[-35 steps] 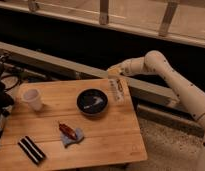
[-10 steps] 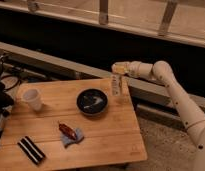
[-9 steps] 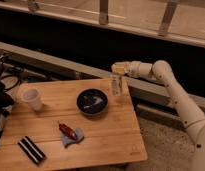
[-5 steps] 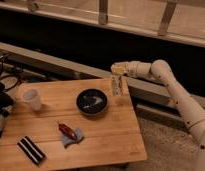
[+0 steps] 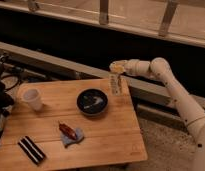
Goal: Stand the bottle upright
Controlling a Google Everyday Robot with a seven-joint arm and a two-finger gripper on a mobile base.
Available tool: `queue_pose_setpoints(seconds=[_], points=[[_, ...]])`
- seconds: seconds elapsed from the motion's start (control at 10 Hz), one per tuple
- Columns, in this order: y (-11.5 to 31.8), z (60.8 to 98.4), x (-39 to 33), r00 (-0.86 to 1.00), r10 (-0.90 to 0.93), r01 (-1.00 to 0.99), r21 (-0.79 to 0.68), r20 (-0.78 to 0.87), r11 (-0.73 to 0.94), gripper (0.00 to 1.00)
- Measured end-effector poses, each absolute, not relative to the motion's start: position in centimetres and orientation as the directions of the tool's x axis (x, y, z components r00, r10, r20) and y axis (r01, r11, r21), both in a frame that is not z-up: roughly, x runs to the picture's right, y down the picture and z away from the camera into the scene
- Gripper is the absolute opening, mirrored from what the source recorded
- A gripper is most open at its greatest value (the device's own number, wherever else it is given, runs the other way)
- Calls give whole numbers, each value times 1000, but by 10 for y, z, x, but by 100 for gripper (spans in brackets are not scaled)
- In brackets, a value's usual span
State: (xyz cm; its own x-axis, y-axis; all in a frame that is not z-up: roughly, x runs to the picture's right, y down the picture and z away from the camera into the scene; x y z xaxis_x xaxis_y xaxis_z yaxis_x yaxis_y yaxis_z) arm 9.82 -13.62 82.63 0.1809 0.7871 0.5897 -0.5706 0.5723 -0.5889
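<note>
Timber planks with a lengthwise grain form the rectangular light-brown wooden table (image 5: pixel 108 142). On it lie a wide-mouthed white cup (image 5: pixel 32 98) near the left edge, a round dark bowl (image 5: pixel 92 101) with a glossy inner surface near the centre, a small red object (image 5: pixel 67 131) resting on a crumpled blue-grey cloth (image 5: pixel 76 137), and a flat black rectangular block with pale stripes (image 5: pixel 32 150) at the near left corner.

The small slim cream-white cylindrical bottle (image 5: pixel 115 84) hangs upright from the gripper above the far right edge of the table, just beside the bowl. Faint markings show on its smooth side.

The smooth, white, rounded robot arm (image 5: pixel 183 102) reaches in from the right, bent at an elbow joint. Its pale gripper (image 5: pixel 117 66) sits directly over the top of the bottle, touching the cap. The gripper is clamped on the bottle.
</note>
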Motion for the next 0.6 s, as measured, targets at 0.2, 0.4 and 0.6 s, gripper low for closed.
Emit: queue_pose_setpoints(seconds=[0.2,0.4,0.6], points=[[-138,830,96,168,773,-567,-582,612,583,18],[-137,834,97,164,768,-559,-584,619,589,18],[-137,839,95,158,762,-555,-582,628,594,18]])
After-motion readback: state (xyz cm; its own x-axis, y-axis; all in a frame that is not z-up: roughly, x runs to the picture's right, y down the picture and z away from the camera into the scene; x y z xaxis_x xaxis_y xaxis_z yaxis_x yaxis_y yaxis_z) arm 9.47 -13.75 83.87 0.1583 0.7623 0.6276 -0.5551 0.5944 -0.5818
